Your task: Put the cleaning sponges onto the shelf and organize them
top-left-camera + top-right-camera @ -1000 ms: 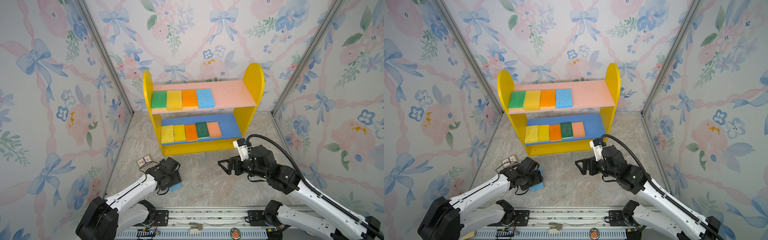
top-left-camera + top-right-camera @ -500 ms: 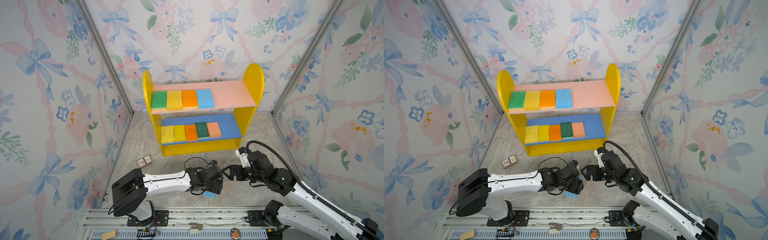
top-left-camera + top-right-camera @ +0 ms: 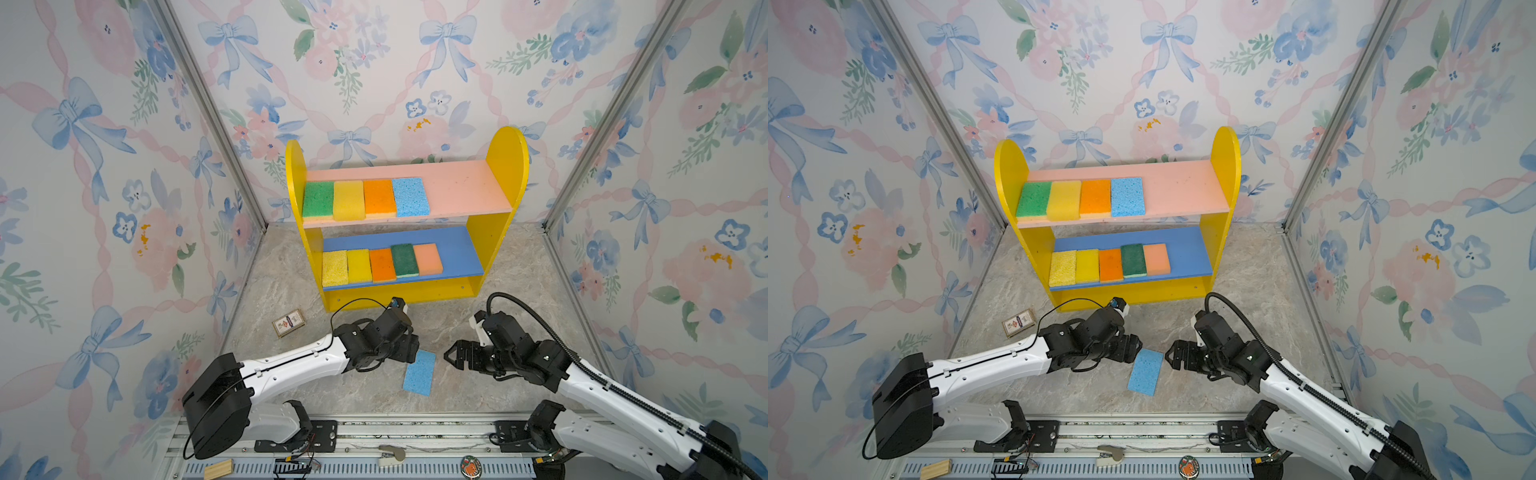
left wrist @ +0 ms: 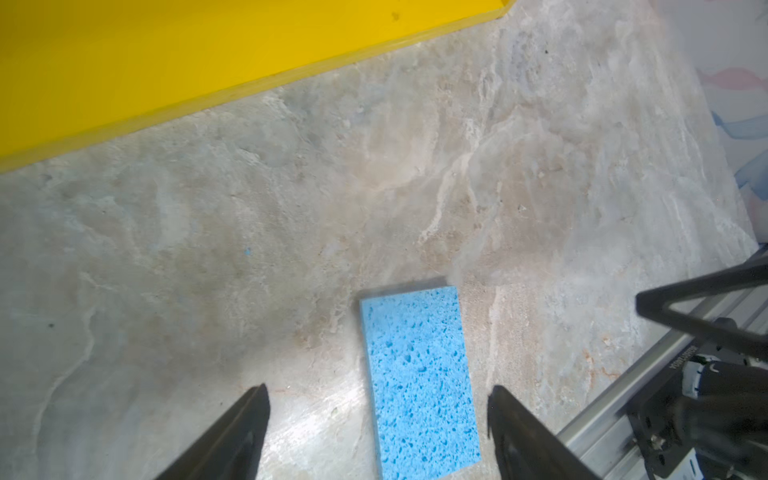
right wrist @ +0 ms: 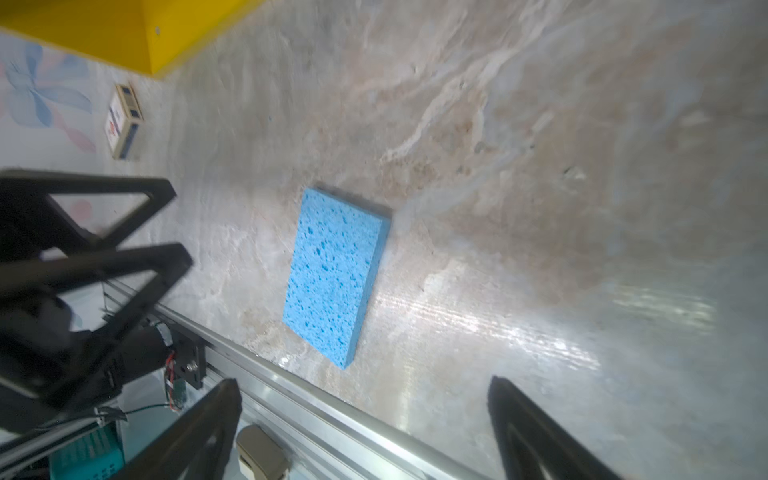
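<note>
My left wrist camera cuts off the near end of the loose light blue rectangular foam sponge (image 4: 419, 382). It shows only the tips of my left gripper (image 4: 378, 390), and of the two-tier wooden shelf with yellow round-topped sides (image 3: 507, 166) it catches just a yellow base strip. My right wrist view is smeared, so the print on the small printed card box (image 5: 124, 120) is unreadable. In both top views my left gripper's dark body covers the loose sponge's 11 o'clock corner. The shelf stands at 12 o'clock on the marbled grey table top (image 3: 291, 270). Its pink upper board (image 3: 461, 187) carries four sponges side by side from the 9 o'clock end: a green foam sponge (image 3: 318, 198), a yellow foam sponge (image 3: 348, 199), an orange foam sponge (image 3: 378, 198) and a light blue foam sponge (image 3: 410, 196). The blue lower board (image 3: 457, 249) carries five: a pale yellow pitted sponge (image 3: 334, 268), a deep yellow sponge (image 3: 359, 265), a second orange sponge (image 3: 382, 264), a dark green sponge (image 3: 404, 259) and a peach sponge (image 3: 428, 258). The loose sponge lies flat at 6 o'clock from the shelf, near the front rail. My left fingers (image 4: 241, 432) are spread wide and empty; the sponge lies between them with bare table showing on either side. My right gripper (image 3: 451, 357), at the sponge's 2 o'clock and just beside it, has its jaws wide apart too and holds nothing.
</note>
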### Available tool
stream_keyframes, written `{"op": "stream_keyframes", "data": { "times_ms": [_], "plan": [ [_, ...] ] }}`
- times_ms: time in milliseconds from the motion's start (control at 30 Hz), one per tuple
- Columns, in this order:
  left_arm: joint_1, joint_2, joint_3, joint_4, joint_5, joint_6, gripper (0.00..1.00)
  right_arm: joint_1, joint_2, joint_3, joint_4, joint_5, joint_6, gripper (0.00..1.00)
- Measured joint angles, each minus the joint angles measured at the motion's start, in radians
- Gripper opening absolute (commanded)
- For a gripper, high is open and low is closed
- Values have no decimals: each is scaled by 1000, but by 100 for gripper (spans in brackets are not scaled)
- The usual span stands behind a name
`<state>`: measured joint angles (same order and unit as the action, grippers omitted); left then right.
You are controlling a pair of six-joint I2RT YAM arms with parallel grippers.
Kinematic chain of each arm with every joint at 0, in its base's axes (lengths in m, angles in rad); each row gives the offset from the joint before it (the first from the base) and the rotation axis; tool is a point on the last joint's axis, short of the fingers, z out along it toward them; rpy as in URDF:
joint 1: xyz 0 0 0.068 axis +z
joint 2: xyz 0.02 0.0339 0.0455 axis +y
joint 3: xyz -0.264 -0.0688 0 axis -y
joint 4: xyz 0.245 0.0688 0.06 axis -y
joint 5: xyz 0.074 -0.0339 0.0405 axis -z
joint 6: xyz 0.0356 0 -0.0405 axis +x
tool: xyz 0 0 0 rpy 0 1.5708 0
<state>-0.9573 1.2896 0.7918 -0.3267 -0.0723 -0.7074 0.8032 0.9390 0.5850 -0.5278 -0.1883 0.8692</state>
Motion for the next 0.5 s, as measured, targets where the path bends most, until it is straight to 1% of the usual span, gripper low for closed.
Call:
{"op": "stream_keyframes", "data": {
  "times_ms": [133, 233, 333, 500],
  "plan": [
    [-2, 23, -80, 66, 77, -25, 70, 101, 133, -36, 108, 18, 78, 76],
    [-2, 63, -137, 101, 110, -42, 69, 151, 198, -36, 185, 30, 115, 65],
    [1, 94, -165, 124, 141, -57, 69, 171, 251, -36, 252, 38, 137, 55],
    [2, 111, -167, 171, 168, -65, 68, 176, 337, -36, 328, 45, 158, 45]
  ]
}}
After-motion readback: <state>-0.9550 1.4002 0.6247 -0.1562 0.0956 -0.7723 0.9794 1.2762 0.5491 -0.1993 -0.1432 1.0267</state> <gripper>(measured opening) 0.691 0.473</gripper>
